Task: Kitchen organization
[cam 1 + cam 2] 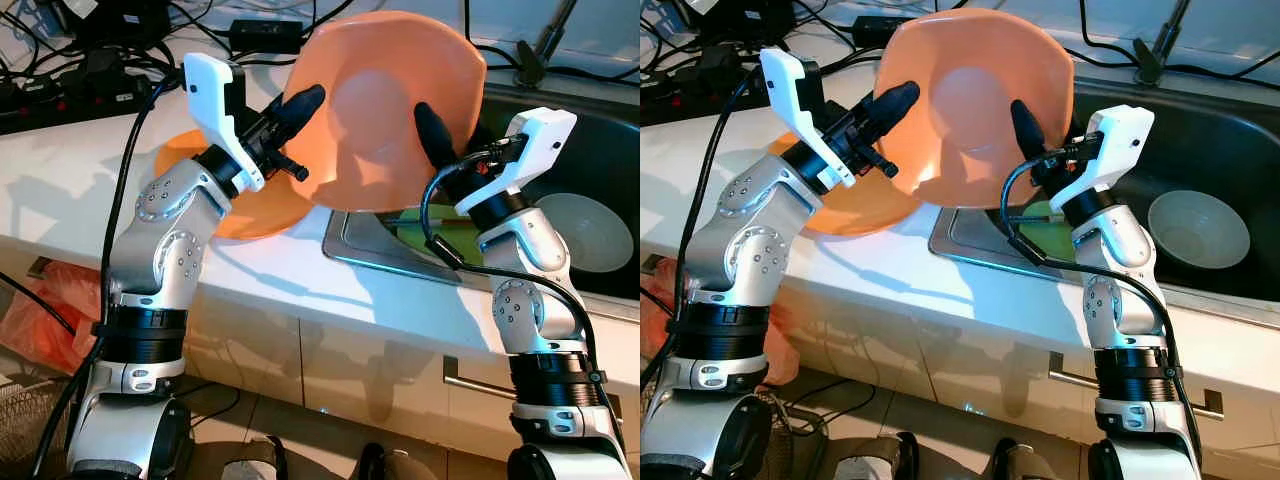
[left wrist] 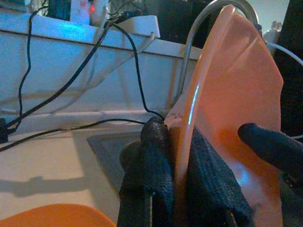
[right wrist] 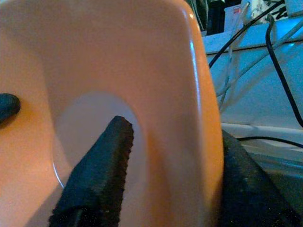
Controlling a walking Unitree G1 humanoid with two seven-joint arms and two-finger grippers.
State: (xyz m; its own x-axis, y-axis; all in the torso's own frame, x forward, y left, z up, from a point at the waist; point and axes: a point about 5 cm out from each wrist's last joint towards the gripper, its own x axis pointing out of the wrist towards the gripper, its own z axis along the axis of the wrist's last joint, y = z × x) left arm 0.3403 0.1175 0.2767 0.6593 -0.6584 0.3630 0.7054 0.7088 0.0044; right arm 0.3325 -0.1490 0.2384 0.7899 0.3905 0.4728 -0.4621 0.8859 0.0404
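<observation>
orange bowl [image 1: 385, 110] is held tilted above the table [image 1: 80, 190] edge by the sink [image 1: 600, 150], its rim pinched by left end effector [image 1: 300, 105] and right end effector [image 1: 432, 135]. uneven pull could slip it onto the second orange bowl [image 1: 240, 215].

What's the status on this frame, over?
Left gripper and right gripper both clamped on the rim of the large orange plastic bowl, held tilted above the counter edge. Second orange bowl beneath. White bowl in the sink.

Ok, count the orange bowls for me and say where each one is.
2. One orange bowl is held up on edge over the sink's edge by the left gripper and right gripper. A second orange bowl rests on the counter behind the left arm. More may be hidden.
</observation>
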